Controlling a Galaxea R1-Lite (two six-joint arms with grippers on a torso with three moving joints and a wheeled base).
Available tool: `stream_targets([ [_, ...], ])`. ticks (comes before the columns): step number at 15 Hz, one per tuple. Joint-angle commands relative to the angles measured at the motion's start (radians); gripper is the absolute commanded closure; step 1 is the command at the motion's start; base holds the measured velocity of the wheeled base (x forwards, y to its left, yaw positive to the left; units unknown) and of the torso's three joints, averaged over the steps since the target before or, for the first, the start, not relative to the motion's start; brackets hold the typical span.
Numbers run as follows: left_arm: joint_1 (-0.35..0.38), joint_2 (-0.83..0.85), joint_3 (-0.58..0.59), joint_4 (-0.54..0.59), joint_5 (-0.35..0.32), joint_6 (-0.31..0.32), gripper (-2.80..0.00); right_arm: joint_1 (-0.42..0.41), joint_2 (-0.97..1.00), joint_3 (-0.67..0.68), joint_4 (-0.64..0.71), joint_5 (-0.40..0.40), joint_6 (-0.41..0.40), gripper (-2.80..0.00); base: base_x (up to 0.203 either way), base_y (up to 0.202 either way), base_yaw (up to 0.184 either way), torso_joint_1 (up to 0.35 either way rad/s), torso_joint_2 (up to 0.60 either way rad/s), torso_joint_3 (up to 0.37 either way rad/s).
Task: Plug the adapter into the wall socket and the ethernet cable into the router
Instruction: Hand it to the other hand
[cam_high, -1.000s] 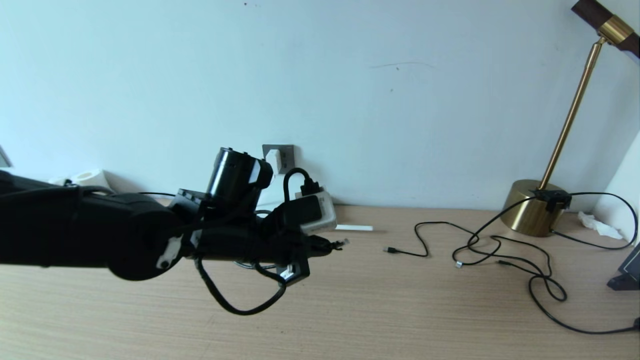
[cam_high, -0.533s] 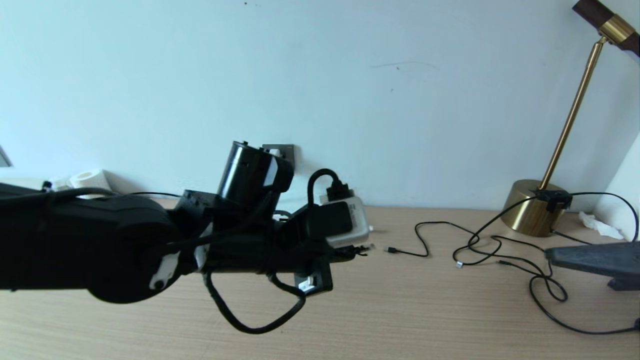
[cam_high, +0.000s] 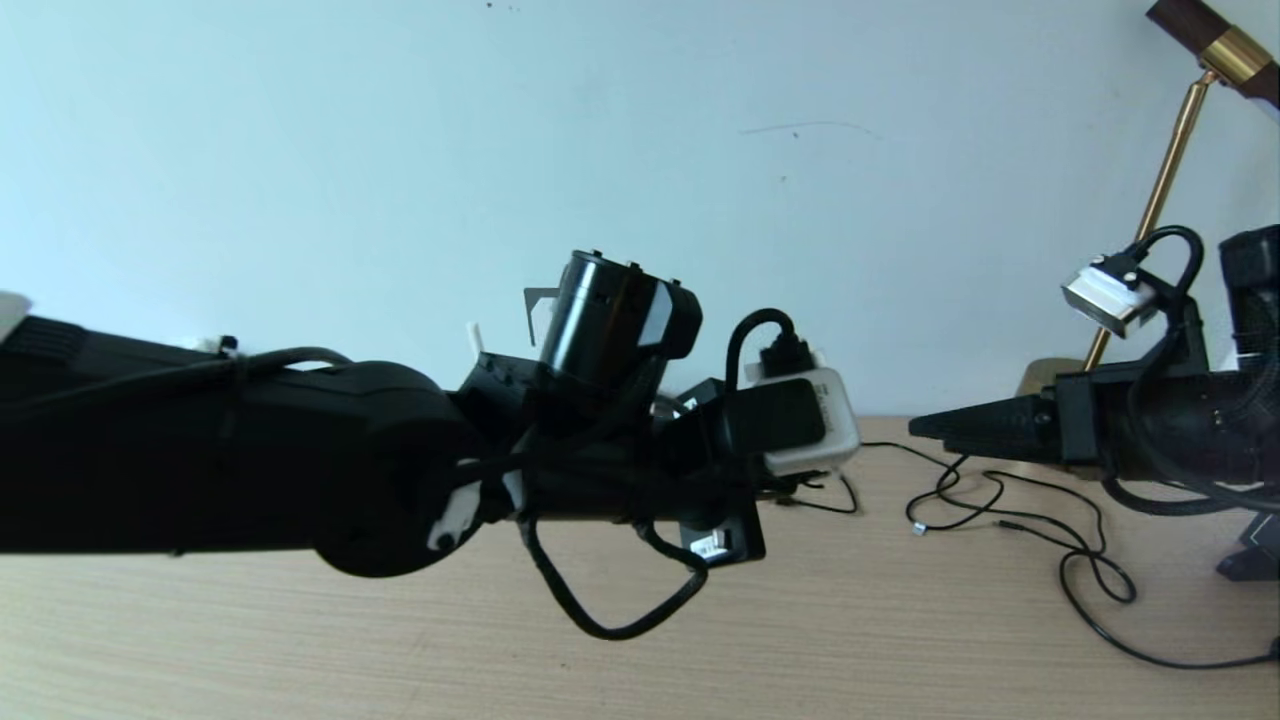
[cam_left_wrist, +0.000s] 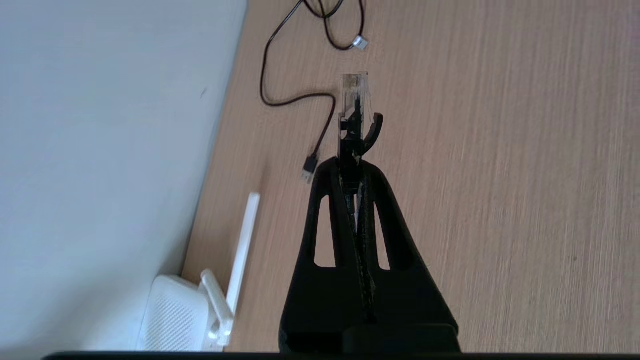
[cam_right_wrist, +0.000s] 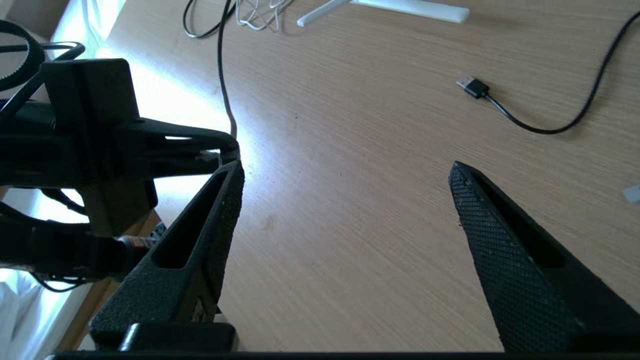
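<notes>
Pinching ethernet cable (cam_left_wrist: 353, 107) plug: left gripper (cam_left_wrist: 350, 167) fingers; right gripper (cam_right_wrist: 345, 200) fingers spread, above table (cam_right_wrist: 350, 150).

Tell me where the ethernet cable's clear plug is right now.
The ethernet cable's plug is pinched in the left gripper, held above the wooden table and sticking out past the fingertips, with the router by the wall behind it.

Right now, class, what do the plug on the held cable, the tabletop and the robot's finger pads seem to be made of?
The clear clip plug on the black ethernet cable looks like transparent hard plastic: the table shows through it. The left pincer grips it. The light brown tabletop looks like matte wood or wood-look laminate, with straight grain lines. The right pincer fingers look like matte black plastic with a cross-hatched texture.
</notes>
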Motion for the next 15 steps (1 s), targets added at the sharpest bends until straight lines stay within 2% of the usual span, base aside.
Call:
stream_targets([
  [1,-0.025,0.031,-0.016,-0.003,-0.001,0.004,0.00,0.026,0.054,-0.005,-0.008,0.003,0.001,-2.80,0.000,0.000,0.000,0.000,0.00,0.000],
  [4,-0.025,0.053,-0.034,-0.012,0.016,0.004,0.00,0.042,0.058,-0.004,-0.008,0.007,0.004,-2.80,0.000,0.000,0.000,0.000,0.00,0.000],
  [15,-0.043,0.069,-0.073,-0.016,0.013,-0.005,0.00,0.125,0.079,0.001,-0.011,0.008,0.003,-2.80,0.000,0.000,0.000,0.000,0.00,0.000],
])
